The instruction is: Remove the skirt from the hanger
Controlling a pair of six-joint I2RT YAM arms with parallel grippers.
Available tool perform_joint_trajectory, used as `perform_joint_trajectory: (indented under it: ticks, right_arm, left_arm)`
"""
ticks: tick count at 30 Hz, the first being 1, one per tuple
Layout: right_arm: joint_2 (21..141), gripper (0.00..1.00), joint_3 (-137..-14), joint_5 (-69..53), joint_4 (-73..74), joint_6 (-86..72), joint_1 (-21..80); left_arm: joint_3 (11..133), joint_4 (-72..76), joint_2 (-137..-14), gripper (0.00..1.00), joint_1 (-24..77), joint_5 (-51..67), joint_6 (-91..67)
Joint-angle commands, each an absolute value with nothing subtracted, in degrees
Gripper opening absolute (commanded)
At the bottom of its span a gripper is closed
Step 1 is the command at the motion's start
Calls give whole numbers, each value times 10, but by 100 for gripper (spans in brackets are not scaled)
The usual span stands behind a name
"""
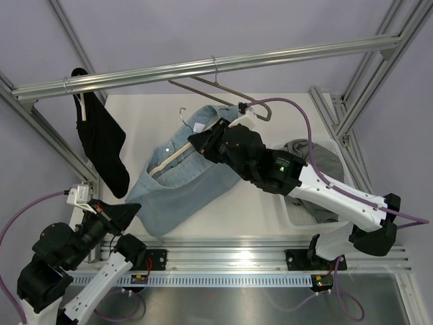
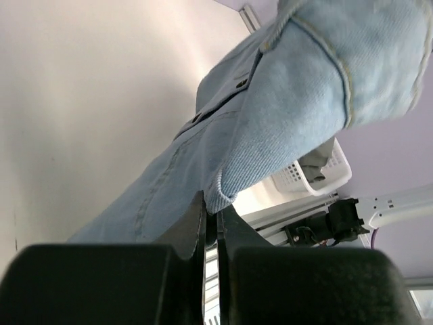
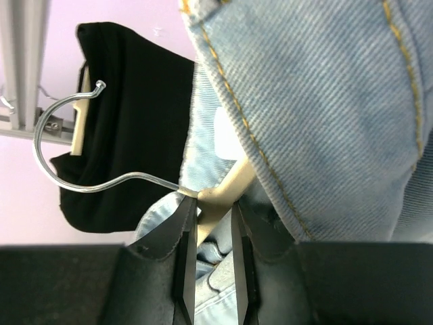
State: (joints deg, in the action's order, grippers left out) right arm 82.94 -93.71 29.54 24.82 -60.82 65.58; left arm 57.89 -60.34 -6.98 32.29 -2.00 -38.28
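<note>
The grey-taupe hanger hangs bare on the metal rail at the back. A grey garment lies bunched in the white basket. My right gripper is shut on the neck of a cream hanger that carries a light blue denim garment, held above the table. It shows in the right wrist view. My left gripper is shut on a lower corner of the denim garment, at its near-left edge in the top view.
A plain black garment hangs on a cream hanger from the rail's left end. The basket stands at the right of the white table. Frame posts rise on both sides, and the rail crosses above the table's back.
</note>
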Motion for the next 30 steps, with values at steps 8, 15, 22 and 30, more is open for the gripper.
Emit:
perform_joint_trajectory:
  ticks: [8,15,22,30]
  right_arm:
    - [744,0,-881,339,184,-680,589]
    - [711,0,-839,283,166,-705,554]
    - [708,0,-828,207,125,-741,534]
    - [714,0,-845,170,97,-768,531]
  left_arm:
    - [574,-632,-62,0,325,-76,-386]
    - [593,-686,-69,0,325,-153,-402]
    - [563,-649,-96,0,325,-97,-405]
    - [525,-602,-109,0,325,-29,-385]
